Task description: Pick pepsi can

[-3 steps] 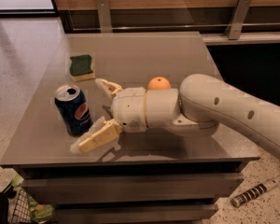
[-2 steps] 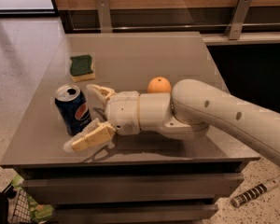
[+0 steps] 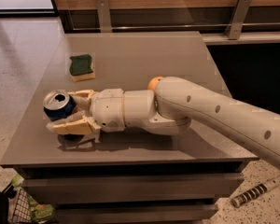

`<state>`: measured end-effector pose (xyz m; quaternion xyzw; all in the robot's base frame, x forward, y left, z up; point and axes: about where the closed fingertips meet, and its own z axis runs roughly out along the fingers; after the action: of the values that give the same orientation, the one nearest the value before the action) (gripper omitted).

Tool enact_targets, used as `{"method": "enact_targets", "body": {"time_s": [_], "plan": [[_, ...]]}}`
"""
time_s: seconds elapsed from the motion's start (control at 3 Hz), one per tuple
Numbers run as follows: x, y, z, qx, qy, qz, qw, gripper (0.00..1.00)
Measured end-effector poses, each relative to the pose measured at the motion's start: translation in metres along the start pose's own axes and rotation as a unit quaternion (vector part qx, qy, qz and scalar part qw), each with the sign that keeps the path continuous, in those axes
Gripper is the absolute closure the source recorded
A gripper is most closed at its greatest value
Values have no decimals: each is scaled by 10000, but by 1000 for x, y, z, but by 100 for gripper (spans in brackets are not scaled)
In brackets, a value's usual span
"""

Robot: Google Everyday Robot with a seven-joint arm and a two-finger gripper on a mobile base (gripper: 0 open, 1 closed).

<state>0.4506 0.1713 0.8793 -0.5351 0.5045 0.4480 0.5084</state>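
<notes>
Most of the pepsi can (image 3: 57, 104) is hidden inside my end effector (image 3: 61, 110), closing around it near the front left corner of the grey tabletop (image 3: 177, 55); only its silver top and some blue show. My arm (image 3: 214, 108) covers part of the orange (image 3: 153, 82), the green sponge (image 3: 81, 66) lies farther back, and the can, upright a second ago, now tilts.
</notes>
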Motion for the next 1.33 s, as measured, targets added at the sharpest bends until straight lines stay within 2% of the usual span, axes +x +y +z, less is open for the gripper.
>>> {"method": "enact_targets", "body": {"time_s": [0.33, 0.67, 1.0, 1.33], "plan": [[-1, 2, 2, -18, 5, -11, 10000, 80], [-2, 3, 3, -33, 5, -19, 10000, 99], [-2, 3, 4, -37, 5, -22, 10000, 100], [-13, 3, 5, -132, -74, -97, 9998, 100]]}}
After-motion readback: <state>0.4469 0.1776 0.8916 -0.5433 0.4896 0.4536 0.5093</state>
